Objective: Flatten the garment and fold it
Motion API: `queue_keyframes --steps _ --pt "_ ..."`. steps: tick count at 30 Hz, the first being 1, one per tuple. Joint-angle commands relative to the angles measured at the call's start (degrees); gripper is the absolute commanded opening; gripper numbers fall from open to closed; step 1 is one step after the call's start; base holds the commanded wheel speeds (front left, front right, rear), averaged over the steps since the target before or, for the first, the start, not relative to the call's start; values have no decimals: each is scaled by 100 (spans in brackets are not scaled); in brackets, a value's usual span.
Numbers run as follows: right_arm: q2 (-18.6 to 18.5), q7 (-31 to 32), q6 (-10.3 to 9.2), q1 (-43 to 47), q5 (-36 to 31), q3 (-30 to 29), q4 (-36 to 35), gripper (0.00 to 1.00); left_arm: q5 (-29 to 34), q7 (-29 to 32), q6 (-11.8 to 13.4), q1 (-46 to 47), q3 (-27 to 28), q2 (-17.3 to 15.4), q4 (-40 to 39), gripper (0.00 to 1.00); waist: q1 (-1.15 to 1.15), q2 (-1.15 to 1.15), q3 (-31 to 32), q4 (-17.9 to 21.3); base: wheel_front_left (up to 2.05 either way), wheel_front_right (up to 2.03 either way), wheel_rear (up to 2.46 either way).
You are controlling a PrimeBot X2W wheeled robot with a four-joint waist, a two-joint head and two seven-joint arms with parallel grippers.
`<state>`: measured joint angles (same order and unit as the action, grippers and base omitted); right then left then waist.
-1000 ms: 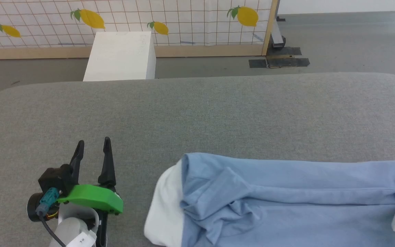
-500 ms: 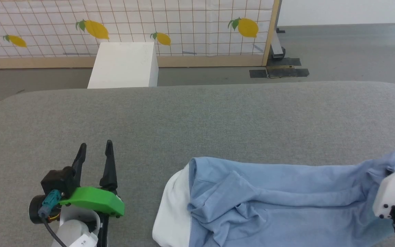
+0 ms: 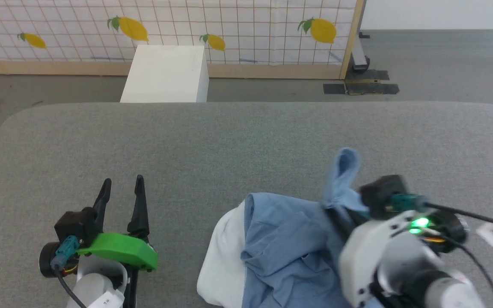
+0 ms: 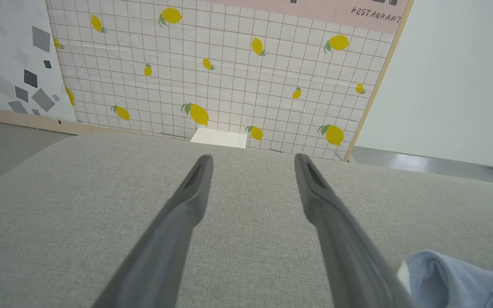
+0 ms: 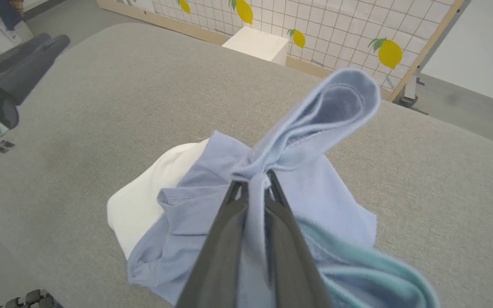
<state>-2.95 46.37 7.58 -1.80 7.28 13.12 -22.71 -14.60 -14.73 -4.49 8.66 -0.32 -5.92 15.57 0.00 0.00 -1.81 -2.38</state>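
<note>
Right wrist view: right gripper [image 5: 251,183] pinches the garment [image 5: 323,196] aloft, probably to fold it over; left gripper [image 4: 250,160] gapes idle.

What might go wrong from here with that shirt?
The right jaws pinch a thin bunched edge of the light blue knit T-shirt, so it may slip free. The rest lies crumpled on the grey padded surface; pulling could bunch it further, while the left jaws stand open, apart from it.

We note a light blue shirt [image 3: 289,239] with a white patch [image 3: 223,261], a grey table [image 3: 229,145], a white box [image 3: 165,75], and a white gridded screen [image 3: 246,25] bearing yellow lemons [image 3: 323,31].
</note>
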Motion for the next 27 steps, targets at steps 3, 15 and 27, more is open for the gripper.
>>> queue_keyframes --steps 3,15,27 --pt "6 -300 -9 -393 34 617 604 0 58 -27 -24 157 -5 30 2 100 0 0 -156 -116 0 0 0" --pt "7 -1457 -9 -1533 754 1932 3365 0 78 -27 -52 318 -1 96 69 100 0 0 -443 -310 0 0 0" --pt "7 -2240 -9 -2162 1940 2570 4296 100 117 -27 -116 395 51 142 173 100 0 0 -472 -281 0 0 0"
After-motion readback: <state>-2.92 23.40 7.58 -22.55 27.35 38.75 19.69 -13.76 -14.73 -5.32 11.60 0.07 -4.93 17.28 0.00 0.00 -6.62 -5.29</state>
